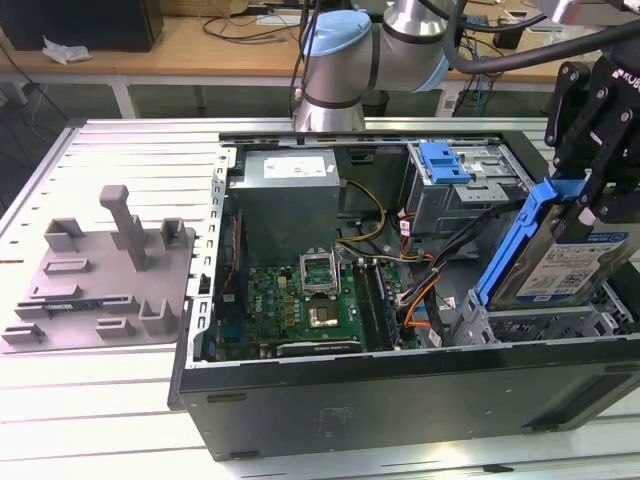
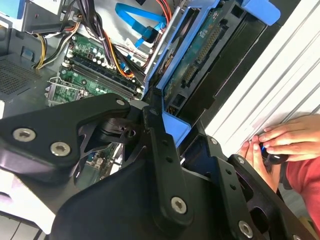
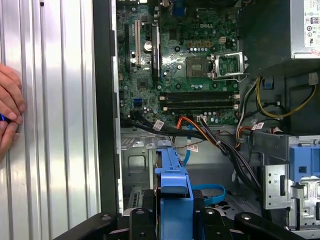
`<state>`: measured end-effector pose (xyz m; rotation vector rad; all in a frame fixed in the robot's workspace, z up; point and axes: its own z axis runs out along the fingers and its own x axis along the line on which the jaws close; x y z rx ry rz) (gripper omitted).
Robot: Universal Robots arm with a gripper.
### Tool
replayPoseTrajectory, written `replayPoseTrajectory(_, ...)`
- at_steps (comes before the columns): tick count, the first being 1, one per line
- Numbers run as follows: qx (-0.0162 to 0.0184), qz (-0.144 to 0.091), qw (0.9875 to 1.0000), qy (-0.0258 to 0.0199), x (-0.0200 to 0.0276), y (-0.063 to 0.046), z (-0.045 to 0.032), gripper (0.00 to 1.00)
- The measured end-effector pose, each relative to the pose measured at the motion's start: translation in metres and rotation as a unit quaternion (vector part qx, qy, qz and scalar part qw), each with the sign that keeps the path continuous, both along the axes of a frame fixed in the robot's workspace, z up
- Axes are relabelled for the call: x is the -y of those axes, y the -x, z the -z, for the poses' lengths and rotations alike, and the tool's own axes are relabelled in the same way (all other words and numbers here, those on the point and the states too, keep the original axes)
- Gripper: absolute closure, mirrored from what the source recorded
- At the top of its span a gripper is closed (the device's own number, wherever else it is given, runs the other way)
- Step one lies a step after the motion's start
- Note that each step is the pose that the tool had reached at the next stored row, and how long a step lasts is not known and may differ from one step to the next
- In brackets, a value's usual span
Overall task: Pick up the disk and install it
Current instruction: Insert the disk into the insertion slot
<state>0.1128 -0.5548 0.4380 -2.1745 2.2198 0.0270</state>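
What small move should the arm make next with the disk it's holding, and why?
Probably ease it slightly lower along its own slant. The claw is clamped on the disk, which hangs tilted with its lower end at the mouth of the grey drive cage, not yet seated. Cables lie close beside the cage, so go slowly.
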Motion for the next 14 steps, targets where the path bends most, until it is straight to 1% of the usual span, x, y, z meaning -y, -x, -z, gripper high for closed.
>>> replayPoseTrajectory(2, 0.0002, 0.0, 1.0, -0.0006, 0.0001, 0.0, 0.0028, 0.63)
replayPoseTrajectory(6, 0.0001, 0.0, 1.0, -0.0002, 0.0001, -0.0001, 0.006, 0.63)
replayPoseTrajectory(8, 0.0004, 0.0, 1.0, -0.0015, 0.0002, -0.0003, 0.0078, 0.63)
replayPoseTrajectory(11, 0.0002, 0.0, 1.0, -0.0004, 0.0001, -0.0001, 0.0069, 0.63)
replayPoseTrajectory(14, 0.0002, 0.0, 1.0, -0.0005, 0.0002, -0.0001, 0.0061, 0.63)
